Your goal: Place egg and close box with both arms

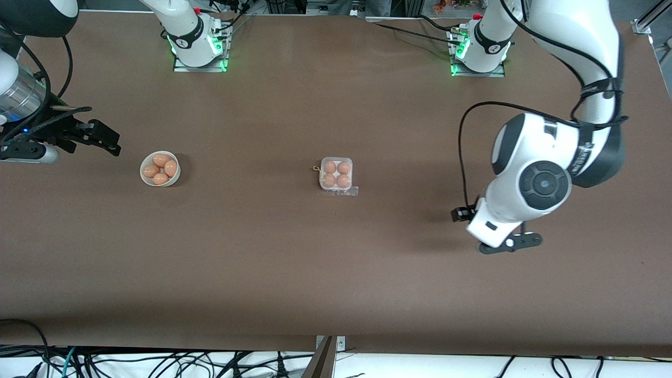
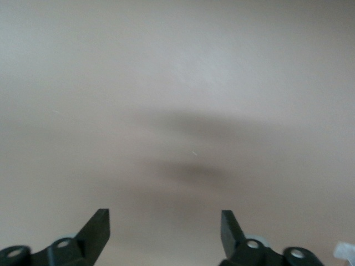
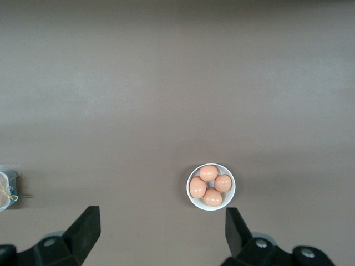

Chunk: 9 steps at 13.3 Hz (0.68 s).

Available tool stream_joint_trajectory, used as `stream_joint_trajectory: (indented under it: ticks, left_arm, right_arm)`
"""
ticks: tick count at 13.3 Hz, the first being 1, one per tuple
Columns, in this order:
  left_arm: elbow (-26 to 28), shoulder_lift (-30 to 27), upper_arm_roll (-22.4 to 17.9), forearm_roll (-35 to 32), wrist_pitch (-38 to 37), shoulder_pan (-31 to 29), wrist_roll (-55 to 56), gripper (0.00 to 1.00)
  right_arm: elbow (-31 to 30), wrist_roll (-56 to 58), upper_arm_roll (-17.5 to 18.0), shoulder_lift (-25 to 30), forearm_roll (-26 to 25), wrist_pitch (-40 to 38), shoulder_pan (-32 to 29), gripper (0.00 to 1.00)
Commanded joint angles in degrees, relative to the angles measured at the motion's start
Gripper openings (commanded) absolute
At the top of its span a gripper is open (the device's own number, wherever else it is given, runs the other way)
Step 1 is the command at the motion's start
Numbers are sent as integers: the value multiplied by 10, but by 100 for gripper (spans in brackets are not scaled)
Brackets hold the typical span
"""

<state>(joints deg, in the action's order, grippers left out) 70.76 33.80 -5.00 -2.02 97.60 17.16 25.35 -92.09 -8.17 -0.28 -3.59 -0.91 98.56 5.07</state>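
I see the box (image 1: 336, 175) shut with four eggs; my left pincer (image 2: 165, 228) and right pincer (image 3: 163, 228) both hang apart, the left over bare worktop (image 1: 336, 262), the right near the bowl of eggs.

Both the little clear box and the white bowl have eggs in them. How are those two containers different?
The box is square, clear plastic, holding its eggs in a neat two-by-two grid; the bowl is round, white and open, its eggs lying loosely together. The box sits mid-table between the arms; the bowl sits toward the right arm's end, close to the right gripper. They share four brown eggs each, and neither gripper touches them; the left gripper is over bare table.
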Motion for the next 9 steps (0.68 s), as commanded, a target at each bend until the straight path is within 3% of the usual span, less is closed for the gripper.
stream_joint_trajectory:
  ticks: [1,5,9]
  left_arm:
    - [12,-51,8,-14,-13,-45,-40,100]
    - [68,-130,8,7,-21,-115,-162,100]
    - [111,-197,8,45,-27,-177,-213,100]
  right_arm:
    - [2,8,6,2,-3,1,-7,100]
    - [2,7,6,2,-2,1,-7,100]
    - [2,7,6,2,-3,1,-7,100]
